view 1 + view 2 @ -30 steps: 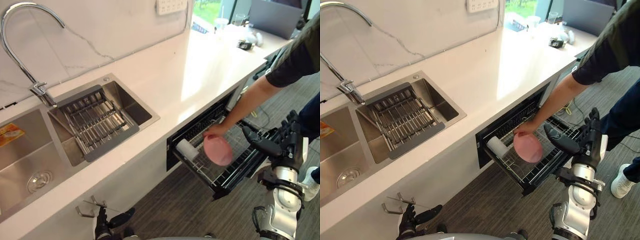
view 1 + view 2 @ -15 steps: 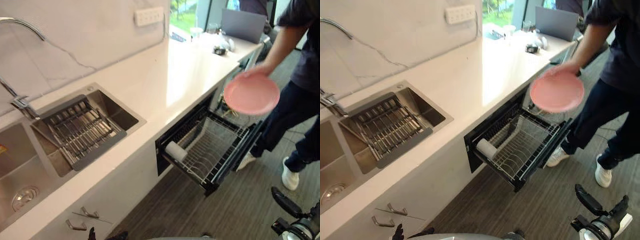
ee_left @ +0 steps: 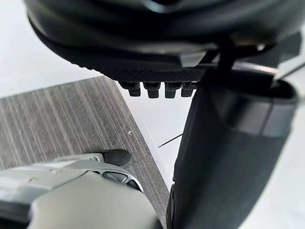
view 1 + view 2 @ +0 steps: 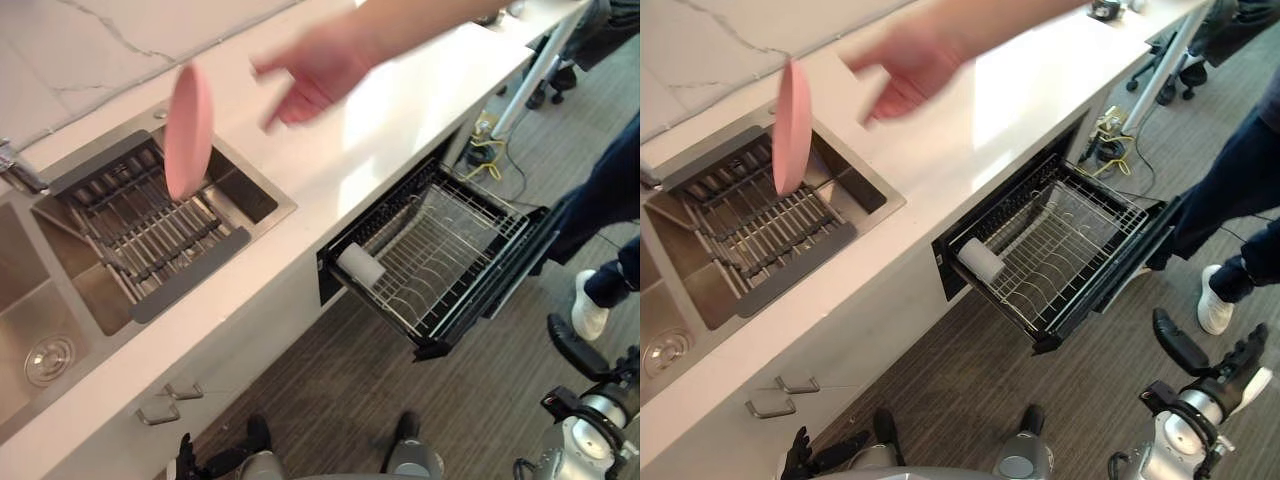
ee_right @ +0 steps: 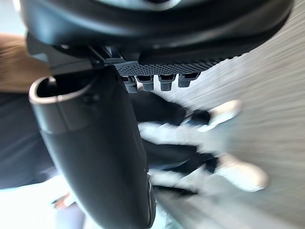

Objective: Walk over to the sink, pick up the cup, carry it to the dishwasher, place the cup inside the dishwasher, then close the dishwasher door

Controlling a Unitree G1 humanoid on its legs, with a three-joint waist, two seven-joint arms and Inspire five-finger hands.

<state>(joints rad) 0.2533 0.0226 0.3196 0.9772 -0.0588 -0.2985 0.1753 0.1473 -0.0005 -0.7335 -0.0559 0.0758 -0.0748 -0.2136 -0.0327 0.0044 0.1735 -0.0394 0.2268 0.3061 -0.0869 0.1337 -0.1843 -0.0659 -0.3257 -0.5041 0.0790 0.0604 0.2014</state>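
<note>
Cup (image 4: 360,265) in dishwasher rack (image 4: 455,235) | right hand (image 4: 1225,372) well apart, empty

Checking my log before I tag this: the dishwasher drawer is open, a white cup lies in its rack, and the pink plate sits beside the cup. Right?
Not the plate. The pink plate is on edge over the sink's drain rack, as the left eye view shows. The dishwasher drawer is open and the white cup lies in its rack.

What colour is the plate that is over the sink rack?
Plain pink. The plate shows best in the left eye view.
</note>
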